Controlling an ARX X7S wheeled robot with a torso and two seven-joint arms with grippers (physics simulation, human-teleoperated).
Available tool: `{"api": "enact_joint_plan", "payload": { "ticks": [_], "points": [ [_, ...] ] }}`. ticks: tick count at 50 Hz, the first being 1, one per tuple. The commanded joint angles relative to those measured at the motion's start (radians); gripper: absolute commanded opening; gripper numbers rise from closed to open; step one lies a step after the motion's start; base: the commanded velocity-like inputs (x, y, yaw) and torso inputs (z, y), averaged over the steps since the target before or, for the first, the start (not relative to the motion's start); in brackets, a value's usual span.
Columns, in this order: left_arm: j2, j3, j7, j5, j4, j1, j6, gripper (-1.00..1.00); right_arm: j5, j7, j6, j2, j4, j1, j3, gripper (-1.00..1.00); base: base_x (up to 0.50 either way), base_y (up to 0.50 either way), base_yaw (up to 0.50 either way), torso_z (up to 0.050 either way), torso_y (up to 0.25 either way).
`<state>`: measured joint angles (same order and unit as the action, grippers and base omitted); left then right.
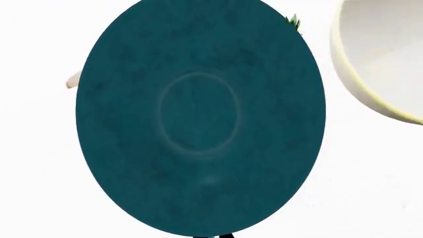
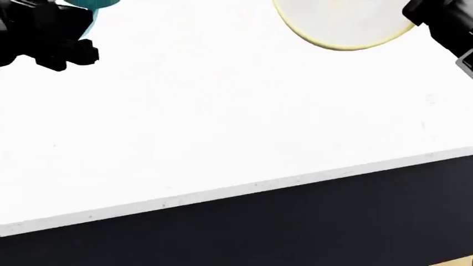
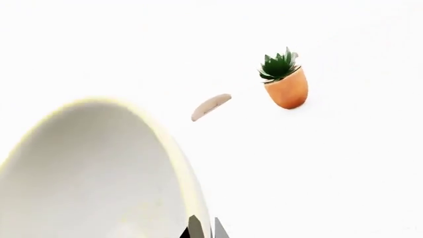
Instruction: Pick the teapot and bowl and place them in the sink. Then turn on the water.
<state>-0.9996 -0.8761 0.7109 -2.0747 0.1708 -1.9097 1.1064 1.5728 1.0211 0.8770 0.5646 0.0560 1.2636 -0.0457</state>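
The turquoise teapot (image 1: 198,114) fills the left wrist view as a dark teal rounded shape with a faint ring. In the head view only a sliver of the teapot (image 2: 97,3) shows at the top left, against my left gripper (image 2: 74,19). My left gripper (image 1: 213,236) shows two dark fingertips close together at the teapot's edge, shut on it. The cream-white bowl (image 2: 344,22) with its yellowish rim is at the top right of the head view. My right gripper (image 3: 206,230) is shut on the bowl's rim (image 3: 191,198), one finger inside and one outside. The sink and water are out of view.
A small potted succulent (image 3: 286,82) in an orange pot and a flat beige piece (image 3: 211,106) sit on the white countertop (image 2: 221,111) beyond the bowl. The counter's front edge (image 2: 236,188) runs across the head view, with dark cabinet fronts (image 2: 296,227) below.
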Motion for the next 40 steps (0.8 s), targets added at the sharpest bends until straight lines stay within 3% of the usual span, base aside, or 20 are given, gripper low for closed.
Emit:
{"api": "enact_joint_plan", "payload": {
  "ticks": [1,12,23,40],
  "points": [
    [-0.003,0.033,-0.012,0.063,0.009,0.006,-0.026,-1.0,-0.012,0.011,-0.024,-0.004,0.009,-0.005,0.015,-1.0,-0.05,0.01,-0.5,0.0,0.01],
    [-0.006,0.056,0.004,0.068,0.051,0.047,-0.096,-1.0,0.004,0.038,-0.044,-0.004,0.024,-0.03,0.038,-1.0,-0.05,0.01,-0.5,0.001,0.002],
    [-0.064,0.116,0.076,0.029,0.152,0.123,-0.243,-1.0,0.042,0.071,-0.099,0.006,0.051,-0.121,0.12,-1.0,-0.05,0.02,-0.5,0.001,0.002],
    [-0.079,0.13,0.025,0.037,0.188,0.188,-0.281,-1.0,0.232,0.055,-0.071,0.046,0.039,-0.22,0.204,-1.0,-0.05,0.02,-0.5,0.001,0.001]
  ]
}}
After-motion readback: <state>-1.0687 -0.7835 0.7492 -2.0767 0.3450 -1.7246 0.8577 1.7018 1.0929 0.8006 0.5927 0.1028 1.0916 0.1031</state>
